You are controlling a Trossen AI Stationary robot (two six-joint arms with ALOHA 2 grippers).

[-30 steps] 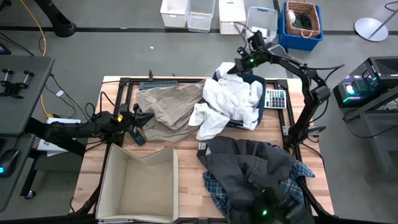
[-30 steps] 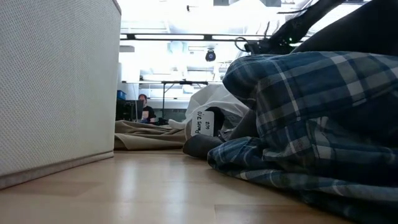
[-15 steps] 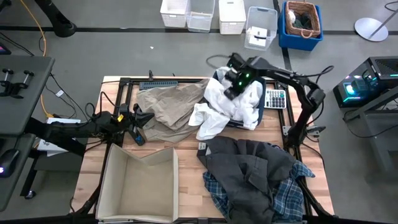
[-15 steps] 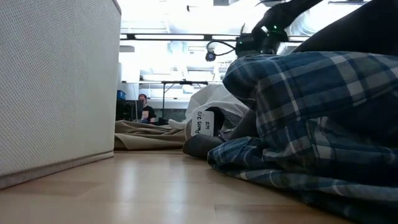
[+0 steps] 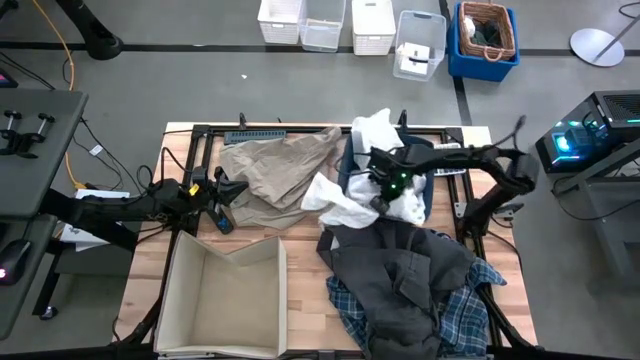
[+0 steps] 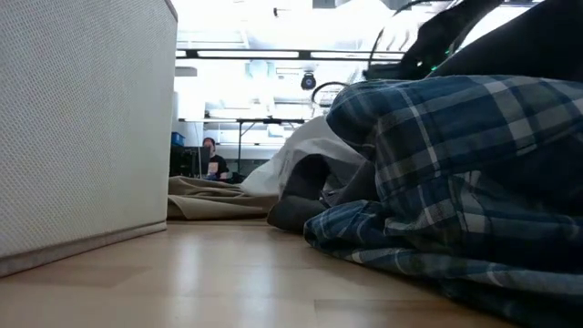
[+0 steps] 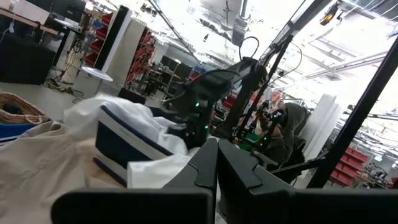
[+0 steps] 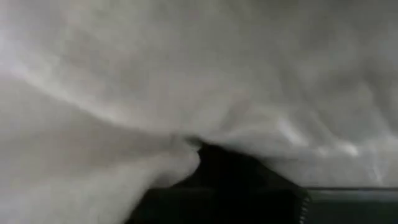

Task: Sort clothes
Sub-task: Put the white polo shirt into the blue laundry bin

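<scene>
Your right gripper [image 5: 385,190] is pressed down into the white garment [image 5: 345,200] just right of the worktop's [image 5: 150,255] middle; whether its fingers have clenched, you cannot tell. Next, confirm the hold and lift. Your left gripper [image 5: 222,190] waits left, fingers clenched.

A: Right gripper [image 5: 383,192], high view centre: buried in the white garment [image 5: 350,200]. Finger state unreadable.

B: Right wrist view confirms. White garment [image 8: 186,81] fills the frame, blurred. One dark finger [image 8: 230,168] just shows at bottom; the other is not seen.

A: Left gripper [image 7: 216,163], left wrist view: lower part cut off by bottom edge.

B: Low view: plaid shirt [image 6: 455,173] cut off at right edge and blocks the table behind it. Dark grey garment [image 6: 537,46] cropped at upper right.

A: Box [image 6: 82,128], low view left: only one wall visible, cut off by left and top edges.

B: Person [image 6: 213,160] in the background, too small for any detail.
</scene>
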